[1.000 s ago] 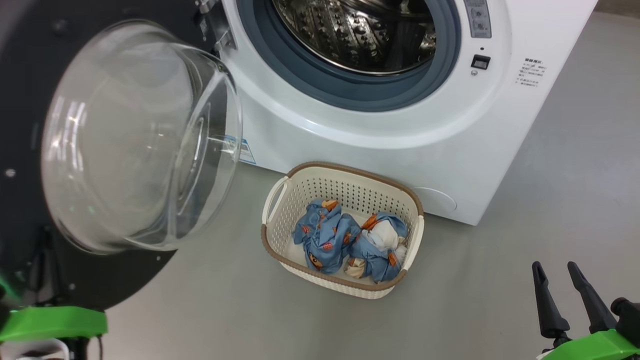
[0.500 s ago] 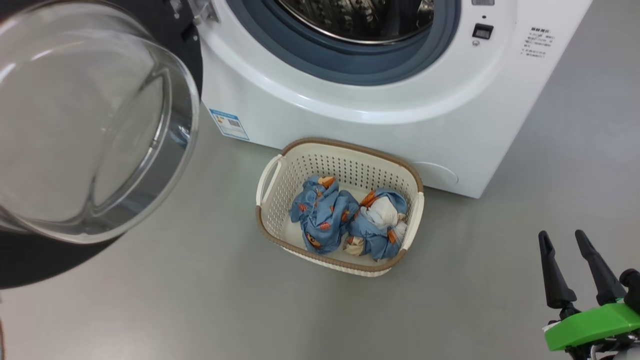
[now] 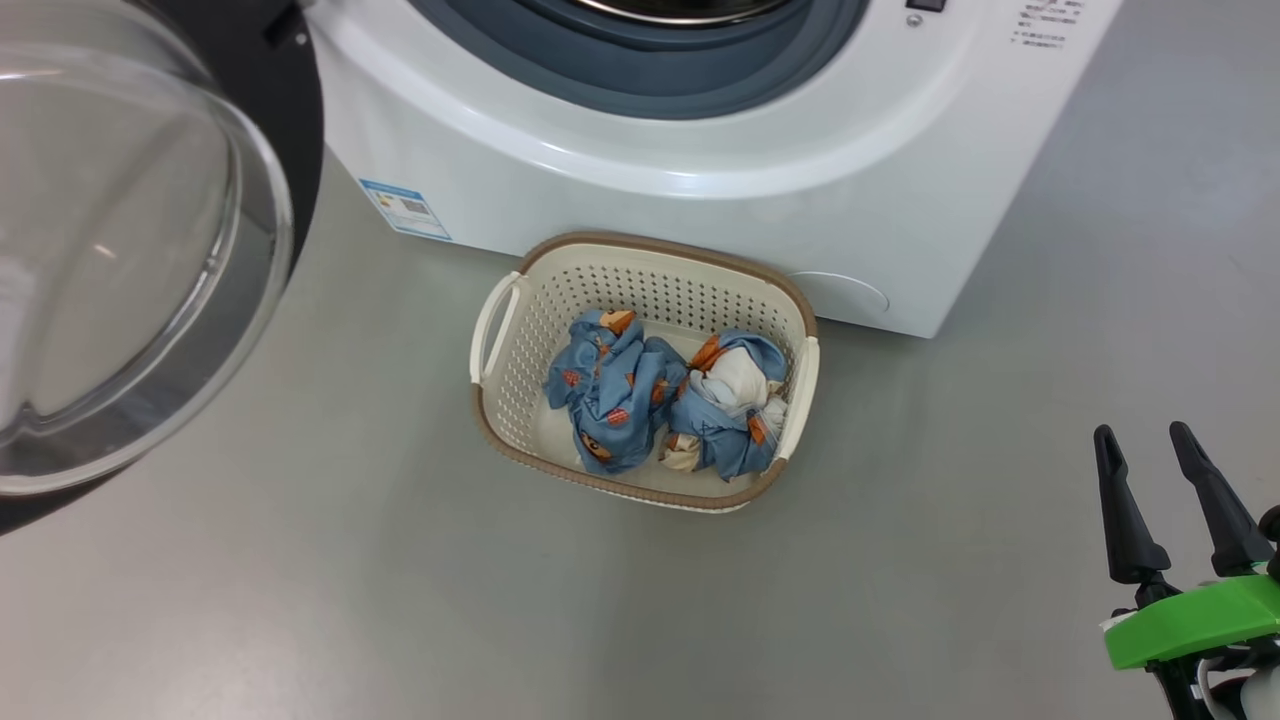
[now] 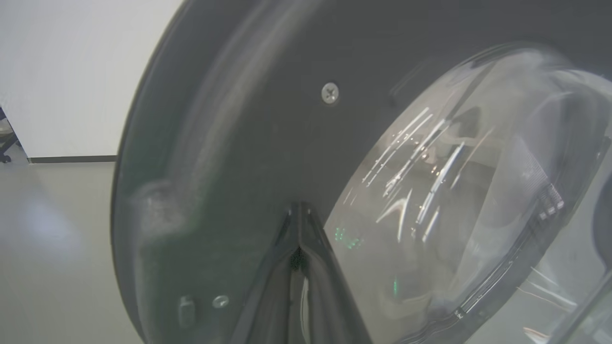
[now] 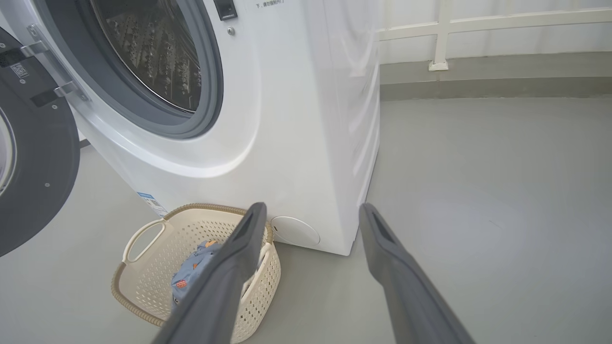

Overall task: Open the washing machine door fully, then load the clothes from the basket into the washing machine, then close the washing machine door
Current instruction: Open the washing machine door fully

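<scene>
While the washing machine door [image 3: 120, 250] is hanging wide open left of the basket [image 3: 520, 390], the clothes [image 3: 660, 405] are lying inside that basket as two crumpled bundles, side by side. I am judging them soft, light and floppy, likely to trail, so I am planning to pinch deep into a raised fold on top of one bundle. My right gripper [image 3: 1142, 440] is hovering well right of the basket, jaws spread, fingers pointing toward the washing machine [image 3: 700, 150] behind it. My left gripper [image 4: 299, 215] is pointing at the door's black inner face, jaws pressed together, holding nothing.
</scene>
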